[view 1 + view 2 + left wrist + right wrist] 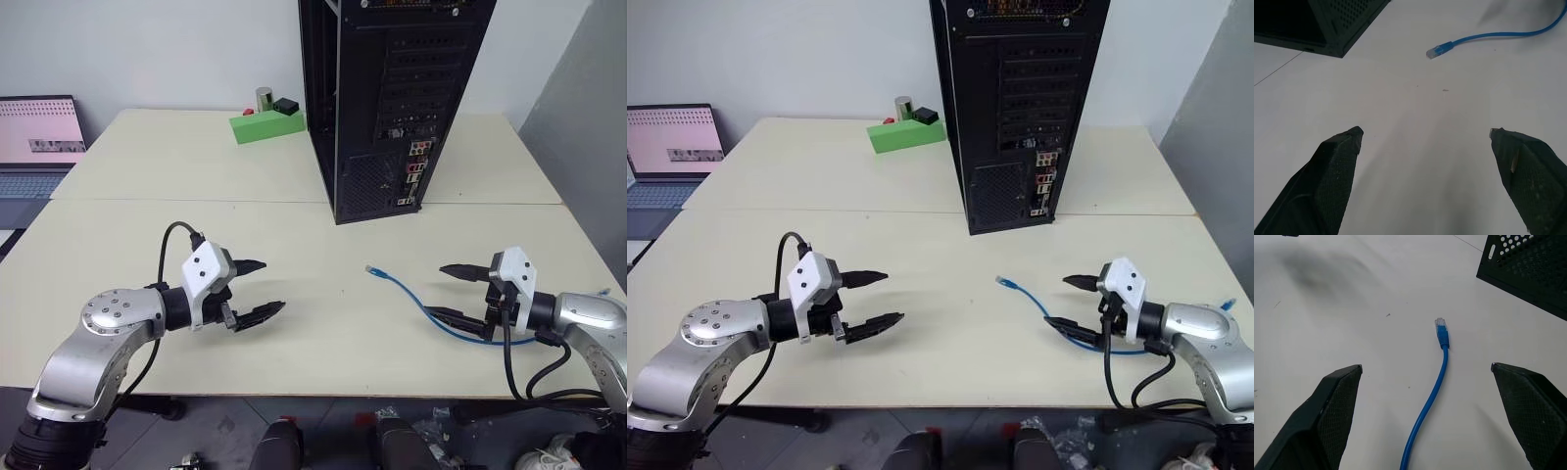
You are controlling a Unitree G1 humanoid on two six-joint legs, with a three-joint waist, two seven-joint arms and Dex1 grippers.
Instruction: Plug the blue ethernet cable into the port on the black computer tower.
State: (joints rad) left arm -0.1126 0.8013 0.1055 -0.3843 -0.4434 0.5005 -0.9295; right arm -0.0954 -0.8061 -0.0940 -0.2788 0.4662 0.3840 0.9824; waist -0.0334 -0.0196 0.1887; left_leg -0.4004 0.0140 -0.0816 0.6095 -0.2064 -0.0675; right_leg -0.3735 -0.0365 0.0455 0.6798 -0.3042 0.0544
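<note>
Cable [411, 299] loose on table [294, 333], tower [387, 98] behind.
I see left gripper [257, 290] and right gripper [453, 292] spread wide, holding nothing.

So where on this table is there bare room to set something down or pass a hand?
Bare table lies between the open left gripper and the blue ethernet cable's plug, and across the far left, before the green box. It is tighter on the right: the cable runs under the open right gripper, with the black computer tower standing behind.
</note>
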